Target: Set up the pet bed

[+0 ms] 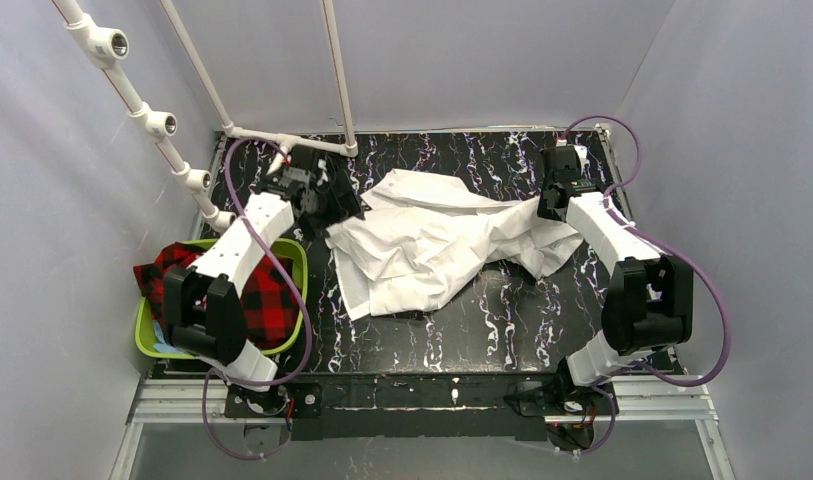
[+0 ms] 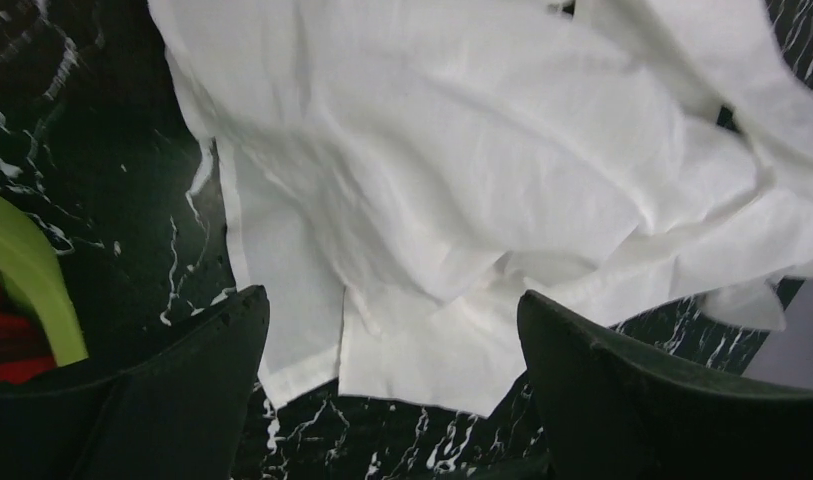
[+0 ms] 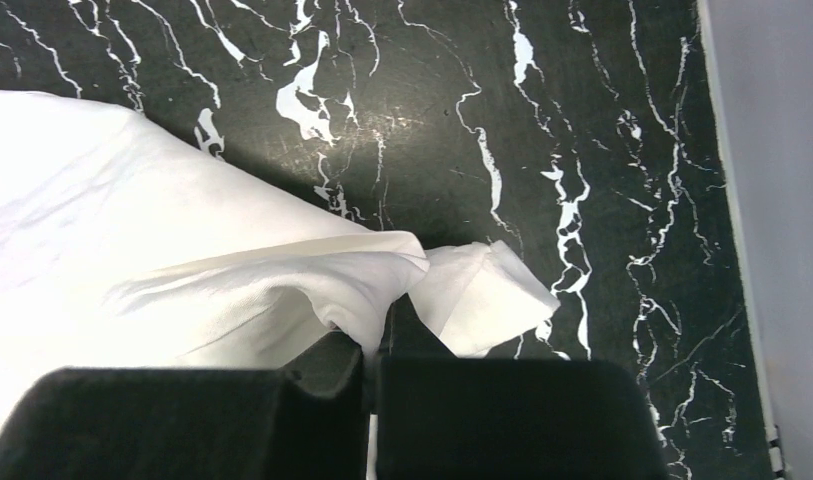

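Note:
A crumpled white sheet [image 1: 432, 240] lies across the middle of the black marbled table [image 1: 462, 330]. The pet bed [image 1: 294, 255], a lime-green tub at the left edge, has a red plaid cloth [image 1: 267, 300] draped in it. My left gripper [image 1: 334, 205] hovers open over the sheet's left edge [image 2: 382, 370], with nothing between its fingers [image 2: 232, 340]. The tub's rim [image 2: 27, 270] shows at the left of that view. My right gripper [image 1: 544, 205] is shut on a fold near the sheet's right corner [image 3: 482, 290], the cloth bunched at the jaws [image 3: 374, 340].
A white PVC pipe frame [image 1: 152, 120] rises over the back left corner of the table. Grey walls close in the back and both sides. The table's right edge [image 3: 727, 200] runs close beside my right gripper.

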Available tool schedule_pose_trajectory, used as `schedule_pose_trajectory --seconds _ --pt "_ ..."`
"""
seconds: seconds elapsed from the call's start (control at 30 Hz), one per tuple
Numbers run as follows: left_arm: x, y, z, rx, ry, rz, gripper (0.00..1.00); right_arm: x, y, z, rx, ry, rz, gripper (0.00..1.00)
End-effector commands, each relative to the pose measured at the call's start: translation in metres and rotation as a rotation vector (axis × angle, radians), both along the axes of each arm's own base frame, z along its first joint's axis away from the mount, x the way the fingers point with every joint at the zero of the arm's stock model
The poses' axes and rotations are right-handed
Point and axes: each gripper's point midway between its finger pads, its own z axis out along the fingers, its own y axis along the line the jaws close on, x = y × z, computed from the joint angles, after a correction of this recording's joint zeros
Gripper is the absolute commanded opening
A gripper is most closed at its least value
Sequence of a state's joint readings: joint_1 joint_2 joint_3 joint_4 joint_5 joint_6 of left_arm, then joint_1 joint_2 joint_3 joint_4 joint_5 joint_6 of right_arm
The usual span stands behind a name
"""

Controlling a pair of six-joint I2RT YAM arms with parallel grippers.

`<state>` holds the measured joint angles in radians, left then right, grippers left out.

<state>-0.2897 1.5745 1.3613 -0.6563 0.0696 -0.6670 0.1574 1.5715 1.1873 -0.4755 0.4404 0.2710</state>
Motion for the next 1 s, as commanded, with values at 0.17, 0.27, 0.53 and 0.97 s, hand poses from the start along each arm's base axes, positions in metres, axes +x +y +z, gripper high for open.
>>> schedule_pose_trajectory --seconds 0.17,0.27,0.53,0.97 --pt "-0.061 -0.051 -0.057 -0.036 -0.079 -0.211 0.97 0.0 0.014 0.009 0.126 -0.036 -0.002 0.02" --pt "-0.065 -0.055 -0.069 -0.016 -0.134 -0.201 0.97 -0.001 0.015 0.008 0.129 -0.034 0.003 0.02" --pt "-0.043 -0.051 -0.094 -0.041 -0.239 -0.014 0.68 -0.002 0.015 0.012 0.137 -0.042 0.015 0.02" --pt "-0.016 -0.05 -0.059 0.042 -0.265 -0.04 0.0 -0.001 0.014 0.023 0.132 -0.062 0.02 0.01"
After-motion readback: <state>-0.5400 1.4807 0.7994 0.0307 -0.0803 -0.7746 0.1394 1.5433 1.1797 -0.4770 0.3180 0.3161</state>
